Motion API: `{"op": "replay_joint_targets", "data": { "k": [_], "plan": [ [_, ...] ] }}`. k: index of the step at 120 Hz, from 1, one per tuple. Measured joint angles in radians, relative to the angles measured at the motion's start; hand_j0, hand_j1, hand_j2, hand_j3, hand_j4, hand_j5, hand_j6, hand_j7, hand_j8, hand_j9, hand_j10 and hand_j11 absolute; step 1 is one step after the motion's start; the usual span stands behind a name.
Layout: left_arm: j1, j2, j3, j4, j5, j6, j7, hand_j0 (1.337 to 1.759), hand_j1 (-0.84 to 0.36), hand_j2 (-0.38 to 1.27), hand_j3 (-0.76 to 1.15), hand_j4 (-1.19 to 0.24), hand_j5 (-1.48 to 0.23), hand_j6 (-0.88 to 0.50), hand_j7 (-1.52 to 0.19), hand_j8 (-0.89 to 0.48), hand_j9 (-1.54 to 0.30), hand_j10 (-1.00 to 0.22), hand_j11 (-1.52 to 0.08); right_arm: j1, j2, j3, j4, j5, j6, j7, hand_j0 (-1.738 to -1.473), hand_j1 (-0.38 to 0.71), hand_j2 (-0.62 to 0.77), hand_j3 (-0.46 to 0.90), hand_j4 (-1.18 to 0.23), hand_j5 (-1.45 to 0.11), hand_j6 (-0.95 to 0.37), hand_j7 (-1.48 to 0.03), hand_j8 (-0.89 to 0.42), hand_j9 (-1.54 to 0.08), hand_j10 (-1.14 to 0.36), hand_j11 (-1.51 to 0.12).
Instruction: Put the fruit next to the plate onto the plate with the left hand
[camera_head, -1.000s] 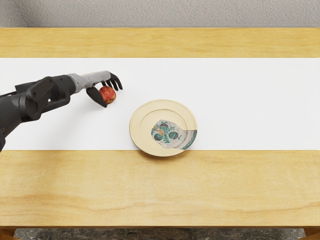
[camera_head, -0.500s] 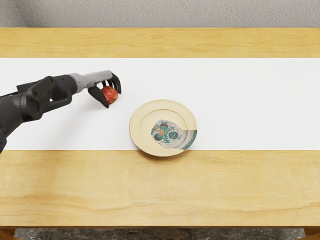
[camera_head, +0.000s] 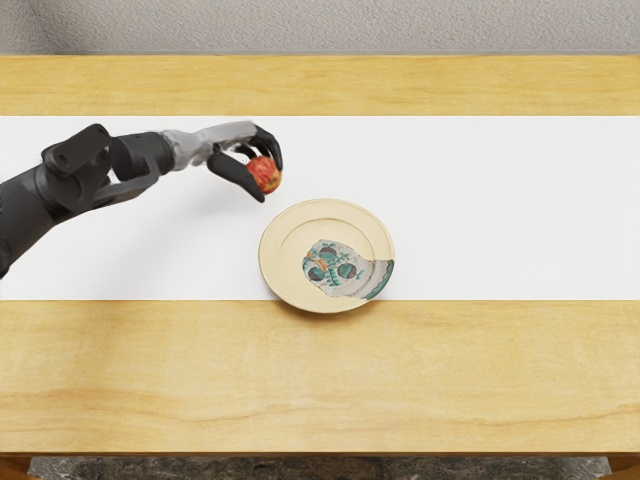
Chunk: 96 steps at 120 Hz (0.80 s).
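Observation:
A small red and yellow fruit (camera_head: 264, 174) is held in my left hand (camera_head: 252, 165), whose dark fingers are curled around it. The hand hangs above the white runner, just up and left of the plate's rim. The cream plate (camera_head: 285, 244) with a teal and grey pattern in its middle lies on the runner near the table's centre, with nothing on it. My left arm comes in from the left edge. No right arm shows.
A white runner (camera_head: 500, 200) crosses the wooden table (camera_head: 320, 370) from left to right. The table's far edge meets a grey wall at the top.
The left hand closed on the fruit, lifted it and carried it to the right toward the plate. The plate has not moved.

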Motion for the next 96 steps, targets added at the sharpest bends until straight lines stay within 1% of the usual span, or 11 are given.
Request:
{"op": "replay_joint_targets", "data": {
  "k": [7, 28, 31, 39, 45, 55, 60, 66, 80, 96],
  "plan": [
    [-0.026, -0.001, -0.008, -0.042, -0.002, -0.025, -0.003, 1.655, -0.38, 0.48, 0.0, -0.67, -0.94, -0.38, -0.94, -0.31, -0.93, -0.48, -0.93, 0.0, 0.0, 0.0, 0.0, 0.0, 0.0, 0.0, -1.658, -0.35, 0.0, 0.0, 0.0, 0.0, 0.0, 0.0, 0.0, 0.0, 0.0, 0.0],
    [-0.028, -0.023, -0.017, -0.126, -0.002, -0.055, -0.006, 1.654, -0.31, 0.45, 0.0, -0.66, -0.95, -0.43, -0.94, -0.37, -0.93, -0.54, -0.94, 0.0, 0.0, 0.0, 0.0, 0.0, 0.0, 0.0, -1.658, -0.35, 0.0, 0.0, 0.0, 0.0, 0.0, 0.0, 0.0, 0.0, 0.0, 0.0],
    [-0.027, -0.03, -0.017, -0.134, -0.001, -0.055, -0.006, 1.654, -0.29, 0.42, 0.0, -0.66, -0.95, -0.44, -0.94, -0.38, -0.93, -0.55, -0.94, 0.0, 0.0, 0.0, 0.0, 0.0, 0.0, 0.0, -1.658, -0.35, 0.0, 0.0, 0.0, 0.0, 0.0, 0.0, 0.0, 0.0, 0.0, 0.0],
    [-0.023, -0.047, -0.016, -0.15, 0.0, -0.057, -0.006, 1.655, -0.28, 0.44, 0.0, -0.66, -0.95, -0.46, -0.94, -0.41, -0.92, -0.57, -0.93, 0.0, 0.0, 0.0, 0.0, 0.0, 0.0, 0.0, -1.658, -0.35, 0.0, 0.0, 0.0, 0.0, 0.0, 0.0, 0.0, 0.0, 0.0, 0.0],
    [-0.021, -0.052, -0.017, -0.16, 0.001, -0.059, -0.006, 1.655, -0.29, 0.5, 0.0, -0.65, -0.95, -0.47, -0.94, -0.41, -0.91, -0.58, -0.93, 0.0, 0.0, 0.0, 0.0, 0.0, 0.0, 0.0, -1.658, -0.35, 0.0, 0.0, 0.0, 0.0, 0.0, 0.0, 0.0, 0.0, 0.0, 0.0],
    [-0.023, -0.052, -0.018, -0.179, 0.002, -0.059, -0.006, 1.656, -0.28, 0.52, 0.0, -0.66, -0.94, -0.48, -0.93, -0.44, -0.91, -0.59, -0.92, 0.0, 0.0, 0.0, 0.0, 0.0, 0.0, 0.0, -1.658, -0.35, 0.0, 0.0, 0.0, 0.0, 0.0, 0.0, 0.0, 0.0, 0.0, 0.0],
    [-0.024, -0.055, -0.018, -0.183, 0.002, -0.057, -0.006, 1.656, -0.27, 0.47, 0.0, -0.63, -0.9, -0.48, -0.89, -0.44, -0.87, -0.6, -0.88, 0.0, 0.0, 0.0, 0.0, 0.0, 0.0, 0.0, -1.658, -0.35, 0.0, 0.0, 0.0, 0.0, 0.0, 0.0, 0.0, 0.0, 0.0, 0.0],
    [-0.018, -0.057, -0.034, -0.182, 0.0, -0.052, -0.006, 1.657, -0.22, 0.39, 0.0, -0.57, -0.79, -0.45, -0.79, -0.42, -0.78, -0.54, -0.78, 0.0, 0.0, 0.0, 0.0, 0.0, 0.0, 0.0, -1.658, -0.35, 0.0, 0.0, 0.0, 0.0, 0.0, 0.0, 0.0, 0.0, 0.0, 0.0],
    [-0.012, -0.058, -0.073, -0.176, -0.002, -0.024, -0.006, 1.657, -0.05, 0.24, 0.0, -0.39, -0.54, -0.32, -0.54, -0.31, -0.53, -0.37, -0.53, 0.0, 0.0, 0.0, 0.0, 0.0, 0.0, 0.0, -1.658, -0.35, 0.0, 0.0, 0.0, 0.0, 0.0, 0.0, 0.0, 0.0, 0.0, 0.0],
    [-0.01, -0.042, -0.113, -0.173, -0.003, 0.0, -0.006, 1.658, 0.08, 0.13, 0.0, -0.25, -0.34, -0.22, -0.34, -0.21, -0.34, -0.24, -0.34, 0.0, 0.0, 0.0, 0.0, 0.0, 0.0, 0.0, -1.658, -0.35, 0.0, 0.0, 0.0, 0.0, 0.0, 0.0, 0.0, 0.0, 0.0, 0.0]
  ]
}}
